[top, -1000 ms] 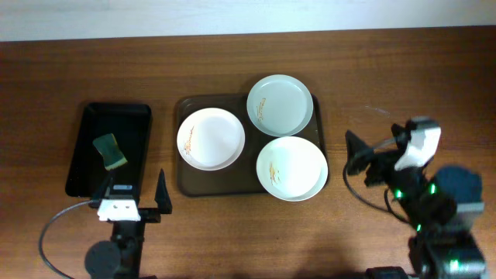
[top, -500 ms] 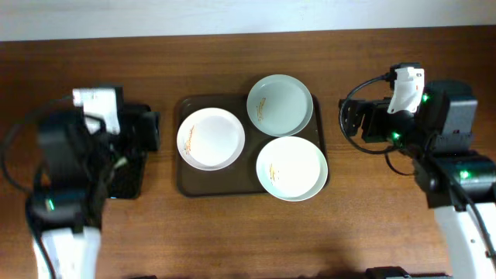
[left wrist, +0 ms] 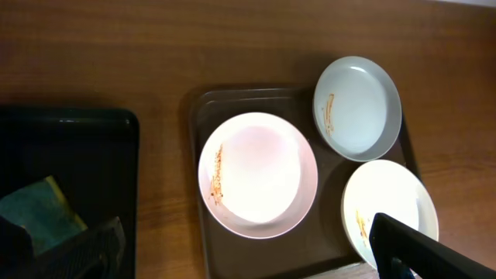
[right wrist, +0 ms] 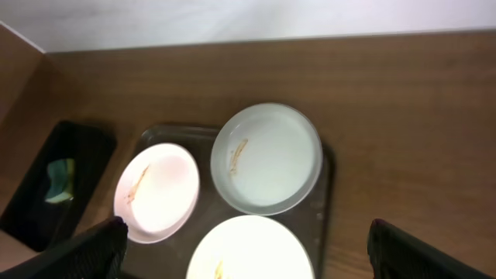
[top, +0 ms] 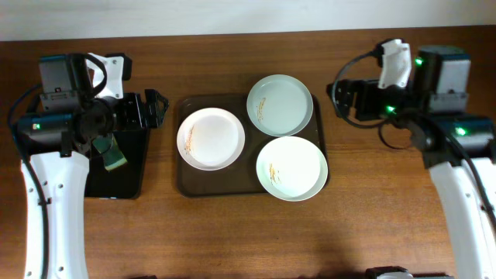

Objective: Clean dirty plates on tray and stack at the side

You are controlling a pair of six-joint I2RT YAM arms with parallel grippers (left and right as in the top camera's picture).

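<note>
Three white plates with thin orange smears lie on the dark brown tray (top: 186, 182): one at the left (top: 211, 139), a faintly bluish one at the back (top: 280, 105), one at the front right (top: 291, 168). They also show in the left wrist view (left wrist: 257, 174), (left wrist: 356, 107), (left wrist: 391, 208) and in the right wrist view (right wrist: 156, 191), (right wrist: 267, 158), (right wrist: 252, 249). My left gripper (top: 155, 110) is open and empty, raised left of the tray. My right gripper (top: 342, 94) is open and empty, raised right of the tray.
A smaller glossy black tray (top: 124, 174) lies at the left and holds a green-and-yellow sponge (top: 113, 155). The sponge also shows in the left wrist view (left wrist: 43, 213). Bare wooden table (top: 372, 209) surrounds both trays.
The left gripper has risen and the right has shifted at the same height; both arms now reach over the table toward the brown tray. The plates have not moved.
</note>
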